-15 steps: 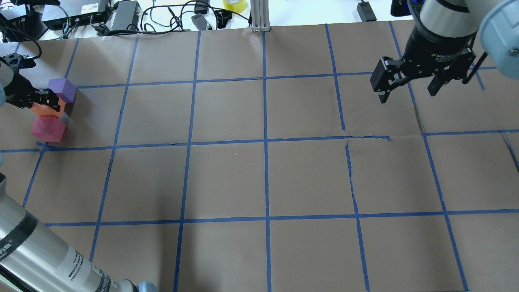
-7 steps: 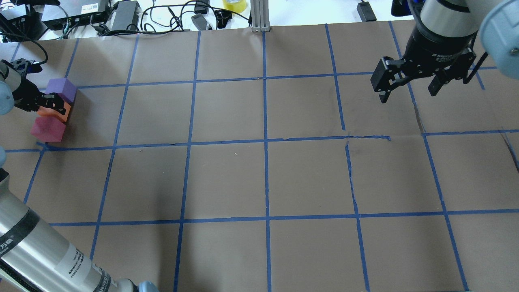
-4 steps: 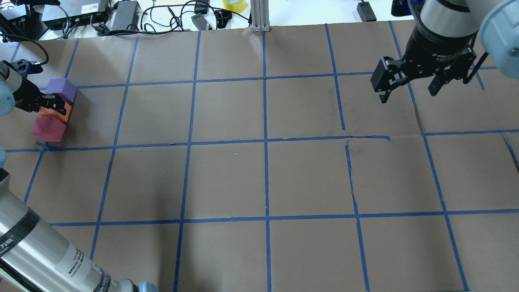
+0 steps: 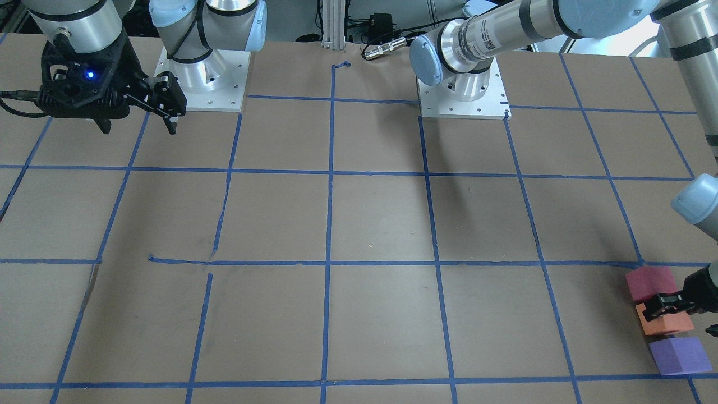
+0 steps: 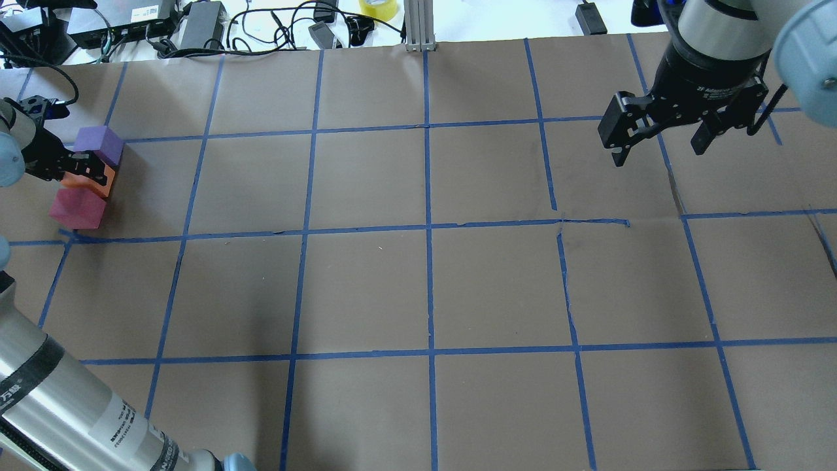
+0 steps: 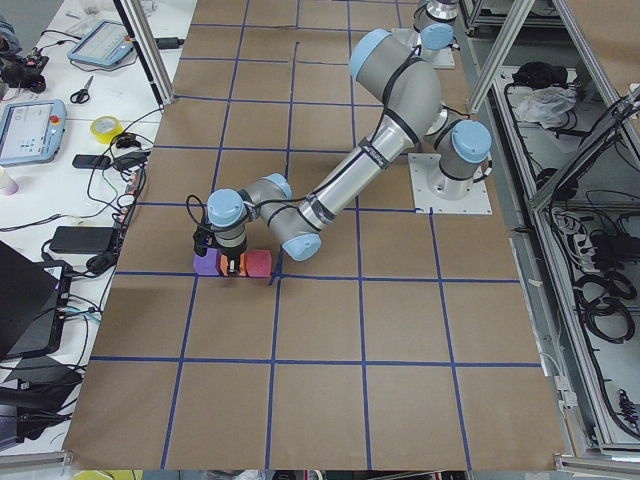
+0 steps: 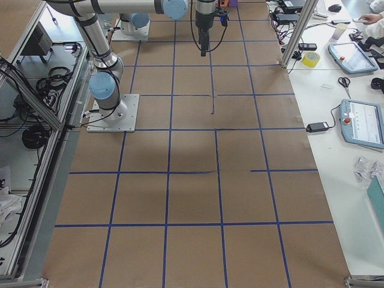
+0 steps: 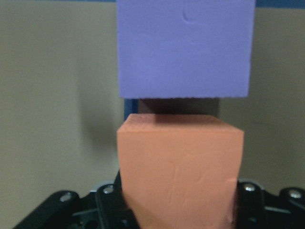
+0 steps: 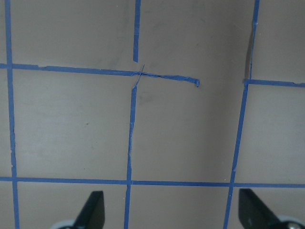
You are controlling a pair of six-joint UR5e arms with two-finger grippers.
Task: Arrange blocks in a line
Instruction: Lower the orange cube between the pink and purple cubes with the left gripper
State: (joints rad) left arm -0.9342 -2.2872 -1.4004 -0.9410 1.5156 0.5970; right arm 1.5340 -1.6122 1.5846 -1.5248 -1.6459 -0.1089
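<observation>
Three foam blocks stand in a short row at the table's far left: the purple block (image 5: 98, 140), the orange block (image 5: 108, 183) and the crimson block (image 5: 77, 208). My left gripper (image 5: 82, 171) is shut on the orange block (image 8: 180, 167) low over the paper, a small gap short of the purple block (image 8: 185, 47). The front view shows the same row: crimson (image 4: 650, 282), orange (image 4: 664, 326), purple (image 4: 679, 355). My right gripper (image 5: 660, 140) is open and empty, high at the far right, over bare paper (image 9: 172, 212).
Brown paper with a blue tape grid (image 5: 428, 226) covers the table. Cables, power bricks and a yellow tape roll (image 5: 379, 8) lie beyond the far edge beside an aluminium post (image 5: 418, 26). The arm bases (image 4: 463, 95) stand at the robot's side.
My left gripper has shifted slightly with the orange block and brought it lower, in line between the purple and crimson blocks. In the last half second nothing visibly moved. The right arm is still.
</observation>
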